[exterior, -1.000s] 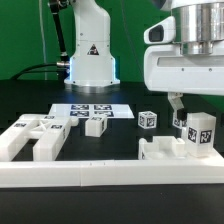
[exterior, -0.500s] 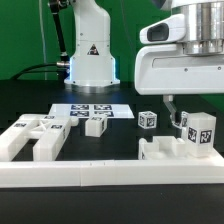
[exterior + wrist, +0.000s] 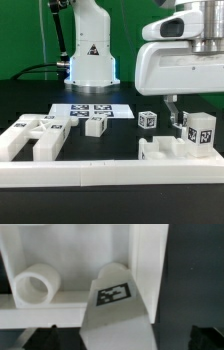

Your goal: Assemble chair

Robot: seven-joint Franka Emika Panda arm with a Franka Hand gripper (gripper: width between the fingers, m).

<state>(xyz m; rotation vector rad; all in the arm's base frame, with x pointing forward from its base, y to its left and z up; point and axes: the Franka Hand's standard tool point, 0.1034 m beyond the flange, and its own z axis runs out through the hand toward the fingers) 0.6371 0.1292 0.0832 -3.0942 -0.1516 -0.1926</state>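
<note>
White end effector [image 3: 186,108] is hovering at the exterior view's right above the worktop [image 3: 120,138], jaws standing apart, clamping nothing. Chair panel [image 3: 30,140] is lying at that view's left. Slotted chair block [image 3: 160,152] is sitting below the end effector, with a tagged leg [image 3: 200,133] standing upright beside it. Small cube [image 3: 148,119] is resting between panel and block.
</note>
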